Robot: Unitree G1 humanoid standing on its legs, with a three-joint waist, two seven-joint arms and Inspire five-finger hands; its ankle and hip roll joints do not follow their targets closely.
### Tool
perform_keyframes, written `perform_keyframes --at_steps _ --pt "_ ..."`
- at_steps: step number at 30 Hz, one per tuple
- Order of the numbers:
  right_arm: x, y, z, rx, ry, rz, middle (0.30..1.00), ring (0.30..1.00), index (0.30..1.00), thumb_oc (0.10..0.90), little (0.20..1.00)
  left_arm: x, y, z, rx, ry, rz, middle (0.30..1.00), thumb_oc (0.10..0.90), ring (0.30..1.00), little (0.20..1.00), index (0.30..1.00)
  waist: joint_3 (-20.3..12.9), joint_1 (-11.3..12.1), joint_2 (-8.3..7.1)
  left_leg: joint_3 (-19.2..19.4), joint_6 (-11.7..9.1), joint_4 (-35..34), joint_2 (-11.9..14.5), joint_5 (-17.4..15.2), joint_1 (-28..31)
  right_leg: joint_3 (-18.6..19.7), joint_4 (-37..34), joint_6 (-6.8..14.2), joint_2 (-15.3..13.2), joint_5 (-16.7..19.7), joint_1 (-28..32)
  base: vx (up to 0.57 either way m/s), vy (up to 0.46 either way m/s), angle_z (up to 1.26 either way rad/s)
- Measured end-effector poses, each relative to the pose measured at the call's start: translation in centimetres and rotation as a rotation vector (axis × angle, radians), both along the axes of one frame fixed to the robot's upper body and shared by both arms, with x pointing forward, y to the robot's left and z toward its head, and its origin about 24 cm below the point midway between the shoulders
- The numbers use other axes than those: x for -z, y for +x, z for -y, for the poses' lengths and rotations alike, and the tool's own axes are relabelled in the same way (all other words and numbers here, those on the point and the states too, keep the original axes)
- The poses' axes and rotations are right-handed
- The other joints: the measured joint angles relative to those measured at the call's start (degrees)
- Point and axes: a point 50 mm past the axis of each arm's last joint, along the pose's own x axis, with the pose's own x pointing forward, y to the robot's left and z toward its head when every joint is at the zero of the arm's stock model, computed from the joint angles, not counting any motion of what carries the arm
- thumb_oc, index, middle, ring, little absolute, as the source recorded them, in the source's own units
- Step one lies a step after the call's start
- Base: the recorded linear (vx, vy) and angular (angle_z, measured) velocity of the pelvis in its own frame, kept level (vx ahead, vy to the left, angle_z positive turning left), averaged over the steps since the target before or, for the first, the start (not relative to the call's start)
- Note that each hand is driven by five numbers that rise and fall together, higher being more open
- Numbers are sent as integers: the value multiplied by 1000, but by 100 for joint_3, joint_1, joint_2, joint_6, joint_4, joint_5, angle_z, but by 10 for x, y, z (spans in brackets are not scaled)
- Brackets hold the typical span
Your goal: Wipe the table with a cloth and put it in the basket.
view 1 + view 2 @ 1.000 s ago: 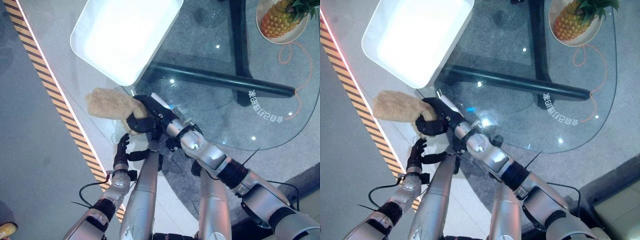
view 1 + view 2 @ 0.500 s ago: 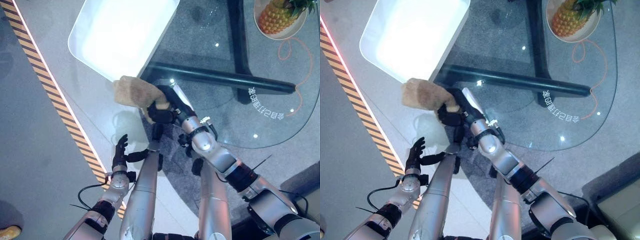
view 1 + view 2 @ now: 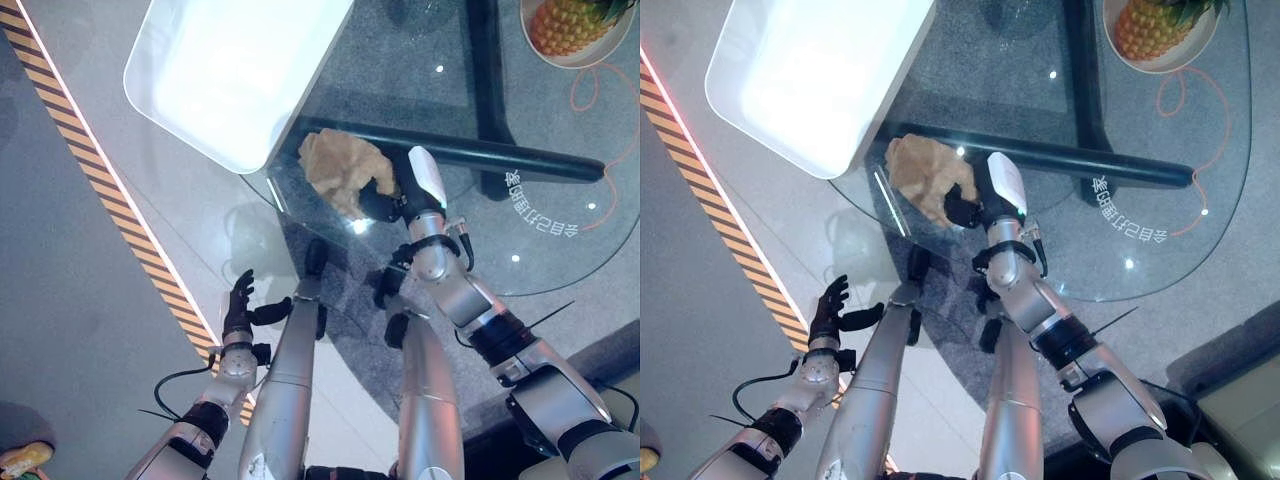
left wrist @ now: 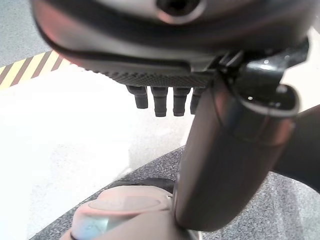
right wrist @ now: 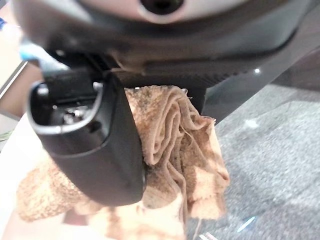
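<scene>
A crumpled tan cloth (image 3: 338,170) lies on the glass table (image 3: 560,250) near its left edge, just right of the white basket (image 3: 232,75). My right hand (image 3: 383,203) is shut on the cloth, thumb and fingers pinching its folds (image 5: 172,135), and presses it onto the glass. My left hand (image 3: 240,308) hangs low beside the table over the floor, fingers straight and holding nothing; its fingers (image 4: 160,102) also point at the pale floor in the left wrist view.
A pineapple on a plate (image 3: 573,25) sits at the table's far right, with an orange cord (image 3: 600,100) looping beside it. The table's dark base bar (image 3: 480,155) shows through the glass. A yellow-black striped line (image 3: 110,190) crosses the floor at left.
My right hand has carried the cloth from off the table's left edge, rightwards and away from me, onto the glass by the basket. The left hand has stayed put.
</scene>
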Motion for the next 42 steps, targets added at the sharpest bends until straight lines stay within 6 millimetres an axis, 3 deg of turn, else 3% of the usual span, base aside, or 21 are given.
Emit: perform_keyframes --at_steps 13,22,31,42 --pt "-32 22 10 144 -102 89 300 300 300 100 200 -1 0 0 5 3 4 900 800 900 900 900 1 36 2 -4 -9 9 -3 9 -105 -1 7 12 -2 9 -101 -5 0 0" --pt "-39 22 45 277 -89 137 300 300 300 100 200 0 -5 -2 22 6 4 900 800 900 900 900 1 52 3 -2 2 19 -9 2 -132 3 -35 34 -3 25 -107 0 0 0" --pt "-22 9 93 446 21 147 300 300 300 100 200 -1 -7 -9 12 -1 9 900 800 900 900 900 7 -133 -8 200 135 110 2 -83 -141 215 -203 160 24 145 -105 -4 -10 -8" --pt "15 -16 131 631 89 109 300 300 300 100 200 4 -15 -21 -29 0 -10 900 800 900 900 900 8 -471 -10 446 252 95 6 -160 -89 444 -290 244 25 208 -107 7 -6 -8"
